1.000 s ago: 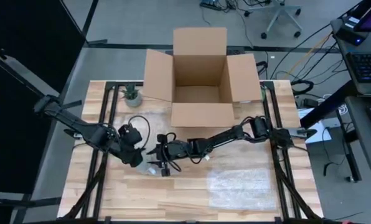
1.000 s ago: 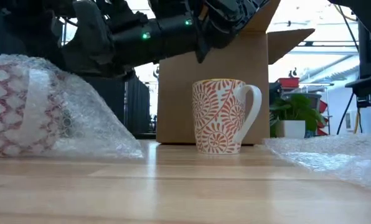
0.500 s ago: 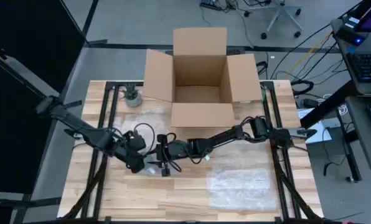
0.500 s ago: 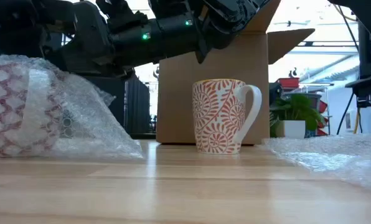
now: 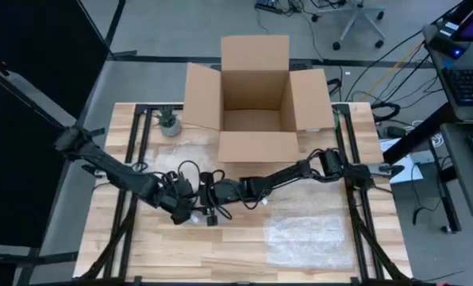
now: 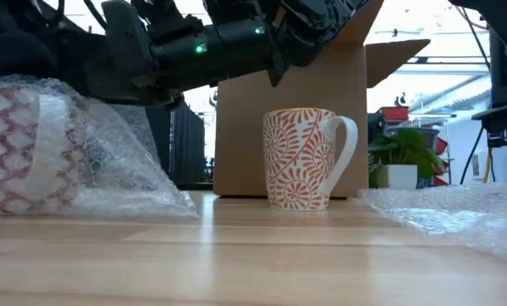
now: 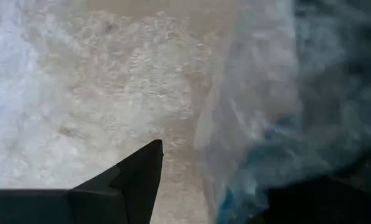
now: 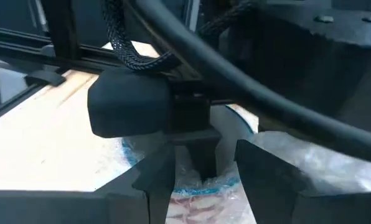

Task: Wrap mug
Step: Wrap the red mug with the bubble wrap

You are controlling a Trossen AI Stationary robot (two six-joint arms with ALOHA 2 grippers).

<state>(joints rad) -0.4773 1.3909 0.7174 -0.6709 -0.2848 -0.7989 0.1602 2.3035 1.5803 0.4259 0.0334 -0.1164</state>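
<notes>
A red-patterned mug (image 6: 15,153) lies on its side, swathed in bubble wrap (image 6: 109,161), on the counter (image 6: 253,255).

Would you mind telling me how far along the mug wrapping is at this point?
Done: one red-patterned mug already sits bundled in clear bubble wrap.

In hand: the left gripper and right gripper are both at that bundle, apparently finishing it.

Left: the orange swirl-patterned ceramic mug stands bare and upright, a flat spare sheet of bubble wrap lies unused, and the open cardboard box looks empty.
</notes>
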